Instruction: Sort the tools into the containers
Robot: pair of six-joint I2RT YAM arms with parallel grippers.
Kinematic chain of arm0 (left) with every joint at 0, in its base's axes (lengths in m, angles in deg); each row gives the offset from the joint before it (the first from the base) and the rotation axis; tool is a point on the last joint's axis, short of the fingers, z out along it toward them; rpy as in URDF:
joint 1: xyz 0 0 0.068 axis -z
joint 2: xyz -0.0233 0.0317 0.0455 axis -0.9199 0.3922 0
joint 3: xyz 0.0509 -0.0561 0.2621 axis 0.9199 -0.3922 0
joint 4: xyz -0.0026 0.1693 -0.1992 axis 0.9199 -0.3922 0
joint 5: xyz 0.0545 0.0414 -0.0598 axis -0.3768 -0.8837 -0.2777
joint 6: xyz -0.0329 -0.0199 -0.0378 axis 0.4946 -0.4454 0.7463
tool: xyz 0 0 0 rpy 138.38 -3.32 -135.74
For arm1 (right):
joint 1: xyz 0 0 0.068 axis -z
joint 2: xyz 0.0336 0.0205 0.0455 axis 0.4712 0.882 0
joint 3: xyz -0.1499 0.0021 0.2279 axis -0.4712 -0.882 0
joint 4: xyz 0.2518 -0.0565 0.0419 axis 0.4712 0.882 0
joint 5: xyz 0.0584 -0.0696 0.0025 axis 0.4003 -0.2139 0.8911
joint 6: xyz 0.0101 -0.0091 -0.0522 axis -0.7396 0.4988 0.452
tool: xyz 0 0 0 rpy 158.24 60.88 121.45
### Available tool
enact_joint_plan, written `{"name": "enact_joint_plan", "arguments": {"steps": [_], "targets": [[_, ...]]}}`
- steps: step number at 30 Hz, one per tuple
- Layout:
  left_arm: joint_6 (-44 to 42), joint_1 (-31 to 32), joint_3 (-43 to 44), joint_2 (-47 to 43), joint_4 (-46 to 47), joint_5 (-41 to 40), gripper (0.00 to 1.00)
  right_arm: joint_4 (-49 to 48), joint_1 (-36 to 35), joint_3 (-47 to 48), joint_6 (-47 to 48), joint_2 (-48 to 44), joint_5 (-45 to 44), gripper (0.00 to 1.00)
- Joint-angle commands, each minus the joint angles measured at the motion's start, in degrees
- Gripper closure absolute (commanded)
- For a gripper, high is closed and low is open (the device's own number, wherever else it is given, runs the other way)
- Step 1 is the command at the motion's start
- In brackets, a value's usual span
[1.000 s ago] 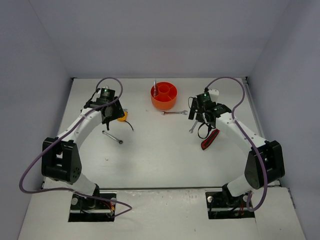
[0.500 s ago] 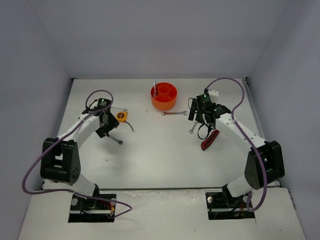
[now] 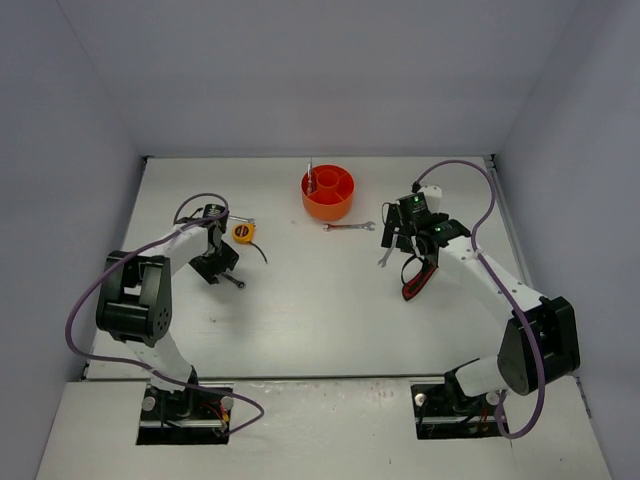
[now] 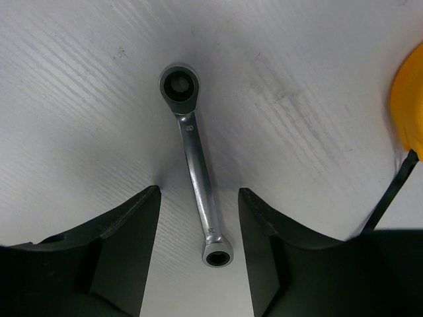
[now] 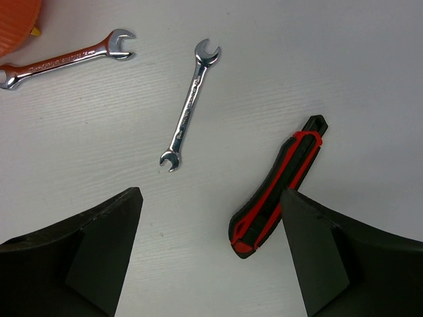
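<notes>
Straddling ring wrench point(image 4: 195, 173), left claw point(image 4: 198, 218) spread, right claw point(image 5: 210, 195) spread near utility knife point(image 5: 277, 188)

Left arm point(image 3: 160, 247) is folded, elbow out to its left, forearm angled forward and inward. Left gripper point(image 3: 217, 266) points straight down close to the table, jaws spread apart, black fingers point(image 4: 125, 244) gripping nothing. Right arm point(image 3: 480, 275) is stretched forward and inward. Right gripper point(image 3: 398, 240) is tilted down, jaws wide apart, holding nothing.
</notes>
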State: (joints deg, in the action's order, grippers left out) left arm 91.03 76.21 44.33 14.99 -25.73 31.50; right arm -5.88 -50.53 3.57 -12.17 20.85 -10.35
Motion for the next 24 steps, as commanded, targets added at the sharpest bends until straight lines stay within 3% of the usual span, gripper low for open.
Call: {"name": "enact_joint_plan", "arguments": {"steps": [1, 12, 15, 19, 24], "targets": [[3.18, -0.42, 2.05, -0.42, -1.38, -0.91, 0.54, -1.40, 0.40, -0.30, 0.80, -2.23, -1.24, 0.17], [4.80, -2.70, 0.39, 3.65, -2.48, 1.42, 0.66, -1.87, 0.48, -0.78, 0.45, -2.27, -1.59, 0.17], [5.07, -3.41, -0.13, 4.78, -2.41, 1.90, 0.73, -2.03, 0.58, -1.38, 0.31, -2.56, -1.56, 0.17], [4.38, -3.76, -0.21, 5.42, -2.59, 2.43, 0.97, -2.14, 0.68, -1.88, 0.31, -2.91, -1.46, 0.17], [2.94, -3.76, 1.23, 3.45, -3.01, 1.84, 1.00, -2.23, 1.11, -1.77, 0.31, -3.25, -1.00, 0.17]]}}
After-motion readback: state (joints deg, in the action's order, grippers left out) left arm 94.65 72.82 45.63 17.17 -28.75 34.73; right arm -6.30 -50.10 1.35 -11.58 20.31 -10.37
